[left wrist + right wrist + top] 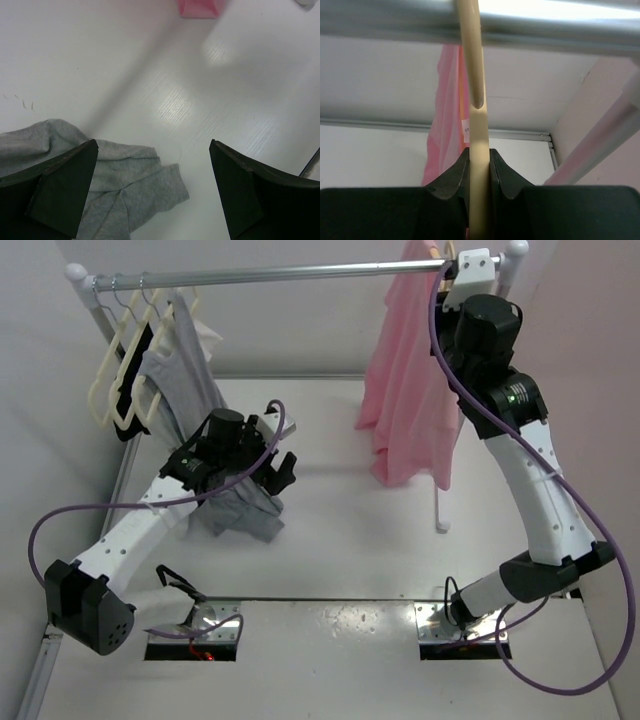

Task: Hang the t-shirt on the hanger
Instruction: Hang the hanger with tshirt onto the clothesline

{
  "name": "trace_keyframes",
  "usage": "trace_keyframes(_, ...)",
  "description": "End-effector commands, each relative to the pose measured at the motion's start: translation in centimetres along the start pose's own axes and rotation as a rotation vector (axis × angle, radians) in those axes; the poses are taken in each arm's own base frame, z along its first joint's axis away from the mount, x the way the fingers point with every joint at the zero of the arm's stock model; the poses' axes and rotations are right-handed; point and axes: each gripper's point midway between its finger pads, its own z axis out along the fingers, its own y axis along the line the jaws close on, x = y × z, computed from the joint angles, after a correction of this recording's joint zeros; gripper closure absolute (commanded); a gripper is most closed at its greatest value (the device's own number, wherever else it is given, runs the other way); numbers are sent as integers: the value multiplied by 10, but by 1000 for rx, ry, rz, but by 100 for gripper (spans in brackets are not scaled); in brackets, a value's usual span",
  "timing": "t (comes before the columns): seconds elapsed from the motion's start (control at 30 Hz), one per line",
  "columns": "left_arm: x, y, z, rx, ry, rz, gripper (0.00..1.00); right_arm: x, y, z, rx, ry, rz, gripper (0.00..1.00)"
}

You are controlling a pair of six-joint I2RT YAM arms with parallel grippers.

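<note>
My right hand (479,165) is clamping narrowly on the hook of the hanger (476,115) up at the rail (300,275), with the pink t-shirt (405,390) hanging just below. My left hand (154,150) is gaping wide, holding nothing, above the gray garment (125,200) on the counter (175,75).

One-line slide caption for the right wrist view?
Right gripper shut on the peach-beige hanger, its hook crossing the metal rail, pink t-shirt hanging behind.
</note>
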Motion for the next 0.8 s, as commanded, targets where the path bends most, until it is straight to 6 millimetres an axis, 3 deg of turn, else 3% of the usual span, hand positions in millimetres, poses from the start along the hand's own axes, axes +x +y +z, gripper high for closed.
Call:
trace_keyframes(0.0, -13, -2, -10, -10, -72, -5, 0, 7, -9, -6, 42, 3, 51, 94)
trace_keyframes(0.03, -7, -3, -9, -7, -59, -10, 0, 17, -5, -13, 10, 13, 53, 79)
trace_keyframes(0.13, -4, -5, -9, -6, -55, -21, 0, 32, -5, -29, -32, 30, 42, 61)
trace_keyframes(0.17, -2, -5, -8, -6, -55, -21, 0, 39, -3, -32, -47, 40, 36, 49)
trace_keyframes(0.4, -3, -10, -6, 25, -71, -26, 0, 20, -28, -79, -59, -32, 53, 7)
trace_keyframes(0.47, 0, -12, -5, 36, -64, -29, 0, 12, -34, -93, -70, -60, 65, 0)
trace_keyframes(0.67, 7, -16, -3, 48, -63, -39, 0, -21, -70, -158, -67, -205, 159, 0)
trace_keyframes(0.73, 17, -17, 1, 52, -46, -46, 0, -11, -86, -169, 1, -207, 195, 0)
trace_keyframes(0.77, 18, -18, 0, 50, -54, -43, 0, -3, -99, -184, 37, -227, 226, 0)
